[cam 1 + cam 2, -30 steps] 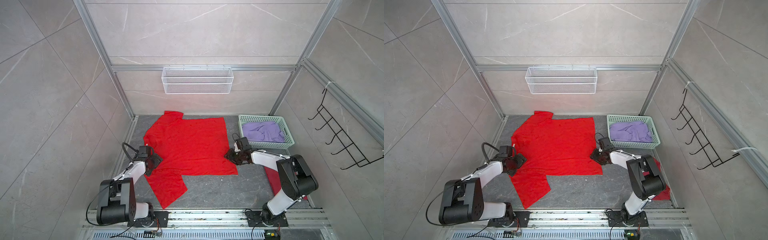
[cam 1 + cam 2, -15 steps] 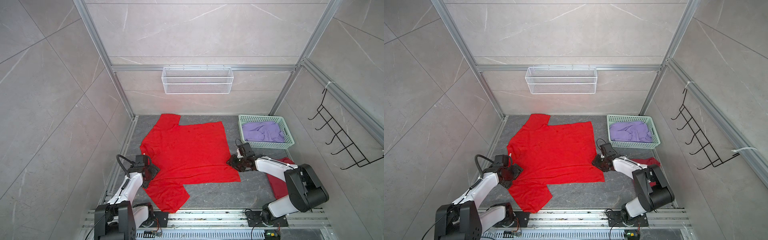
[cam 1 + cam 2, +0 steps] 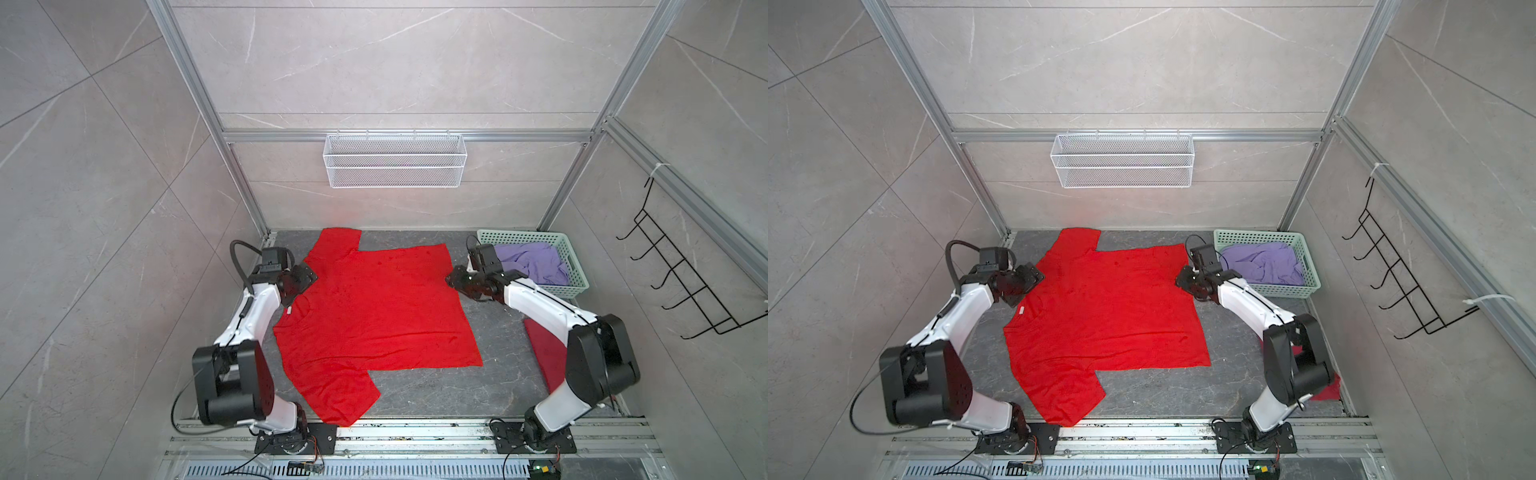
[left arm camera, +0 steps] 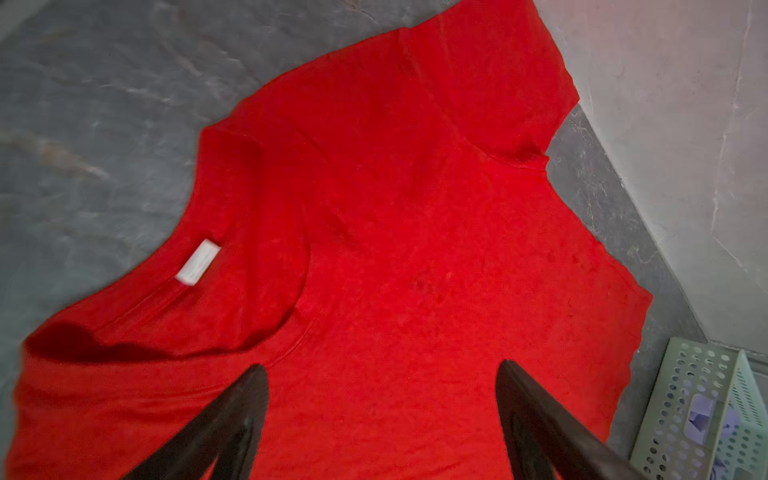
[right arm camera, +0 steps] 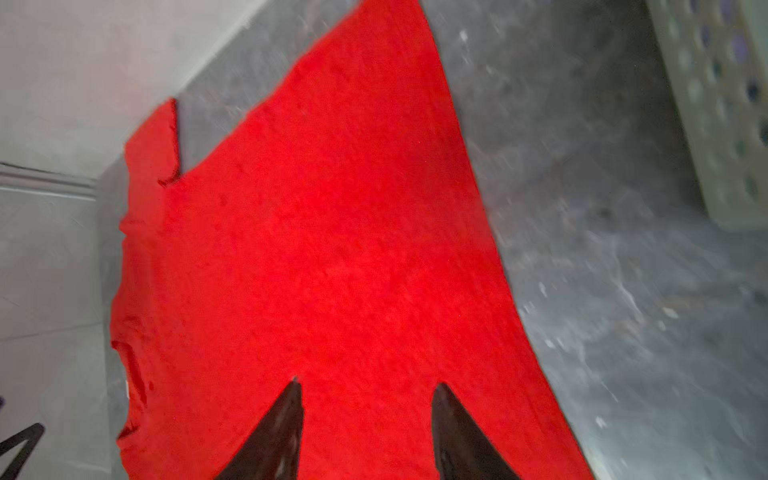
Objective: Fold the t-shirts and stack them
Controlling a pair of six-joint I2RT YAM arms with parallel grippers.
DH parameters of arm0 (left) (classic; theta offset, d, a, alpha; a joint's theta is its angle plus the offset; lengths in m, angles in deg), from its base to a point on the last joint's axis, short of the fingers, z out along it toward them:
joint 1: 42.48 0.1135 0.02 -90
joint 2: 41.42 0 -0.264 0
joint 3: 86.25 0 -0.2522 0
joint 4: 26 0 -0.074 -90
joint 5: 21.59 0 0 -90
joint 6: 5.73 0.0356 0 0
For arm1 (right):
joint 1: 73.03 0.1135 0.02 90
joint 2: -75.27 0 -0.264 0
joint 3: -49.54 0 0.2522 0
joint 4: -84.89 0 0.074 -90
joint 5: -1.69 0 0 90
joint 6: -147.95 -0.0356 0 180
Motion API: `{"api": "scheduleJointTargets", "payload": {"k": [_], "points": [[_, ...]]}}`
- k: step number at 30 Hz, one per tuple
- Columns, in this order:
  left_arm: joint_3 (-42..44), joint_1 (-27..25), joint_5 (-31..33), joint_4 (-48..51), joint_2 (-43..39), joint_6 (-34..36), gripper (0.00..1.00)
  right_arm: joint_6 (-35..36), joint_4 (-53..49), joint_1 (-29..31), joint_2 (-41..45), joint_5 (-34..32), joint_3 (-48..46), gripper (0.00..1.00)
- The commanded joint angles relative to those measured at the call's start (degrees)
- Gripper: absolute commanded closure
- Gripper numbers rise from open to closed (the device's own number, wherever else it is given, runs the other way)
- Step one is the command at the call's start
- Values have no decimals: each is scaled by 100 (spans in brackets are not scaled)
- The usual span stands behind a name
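The bright red t-shirt [image 3: 374, 316] [image 3: 1104, 316] lies spread flat on the grey table, neck to the left and hem to the right. Its white neck label [image 4: 197, 262] shows at the collar. My left gripper [image 3: 305, 276] [image 4: 382, 365] hovers open over the far shoulder beside the collar, holding nothing. Over the far hem corner my right gripper [image 3: 453, 278] [image 5: 368, 382] is also open, with only cloth below it. The darker red t-shirt [image 3: 544, 357] lies folded at the right, partly hidden by the right arm. A crumpled lavender t-shirt [image 3: 536, 262] fills the basket.
The mint-green perforated basket [image 3: 577, 286] stands at the back right corner, close behind my right gripper. A white wire shelf [image 3: 395, 166] hangs on the back wall. Black hooks [image 3: 681, 286] are on the right wall. The near sleeve reaches the front rail [image 3: 415, 428].
Both grippers, still open, have moved from the middle of the shirt's side edges toward the back wall. The bright red shirt has shifted slightly forward and lies a little wider.
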Motion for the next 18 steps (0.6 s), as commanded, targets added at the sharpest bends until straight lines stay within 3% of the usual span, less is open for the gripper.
{"api": "scheduleJointTargets", "payload": {"k": [1, 10, 18], "points": [[-750, 16, -373, -215, 723, 342, 13, 186, 178, 20, -726, -149, 665, 48], [-2768, 0, -858, -585, 2776, -138, 13, -41, 811, -146, -2375, -180, 2378, 46], [-3732, -78, -933, -801, 3853, -579, 13, -571, 832, -225, -3847, -60, 3883, 46]]}}
